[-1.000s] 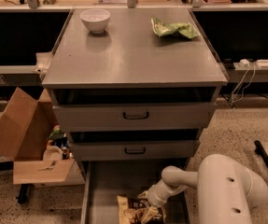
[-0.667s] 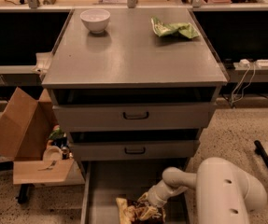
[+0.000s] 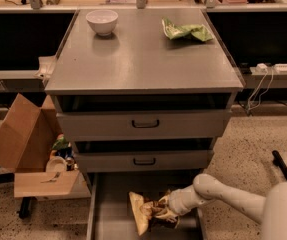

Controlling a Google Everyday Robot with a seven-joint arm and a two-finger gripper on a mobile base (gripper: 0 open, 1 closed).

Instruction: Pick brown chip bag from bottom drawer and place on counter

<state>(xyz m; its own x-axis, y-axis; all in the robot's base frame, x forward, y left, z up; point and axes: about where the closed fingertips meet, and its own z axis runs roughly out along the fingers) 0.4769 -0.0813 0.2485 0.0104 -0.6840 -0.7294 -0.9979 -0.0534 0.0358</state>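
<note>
The gripper is low in the open drawer, at the end of a white arm that reaches in from the lower right. Its fingers are clamped on the brown bag. The bag is crumpled and tilted just left of the gripper, over the drawer's flat grey floor; whether its lower end touches that floor I cannot tell. Straight above the gripper are two drawer fronts, each with a black handle, and above those is the counter, a flat grey steel top with a thin rim. Far up and left of the gripper a white bowl sits on the counter. Far up and slightly right lies a crumpled green bag, well apart from the bowl. Beyond the counter runs a pale bench with cables. Left of the gripper, beside the cabinet, is an open cardboard box; to its right is speckled floor, and to the upper right a power strip on a ledge
</note>
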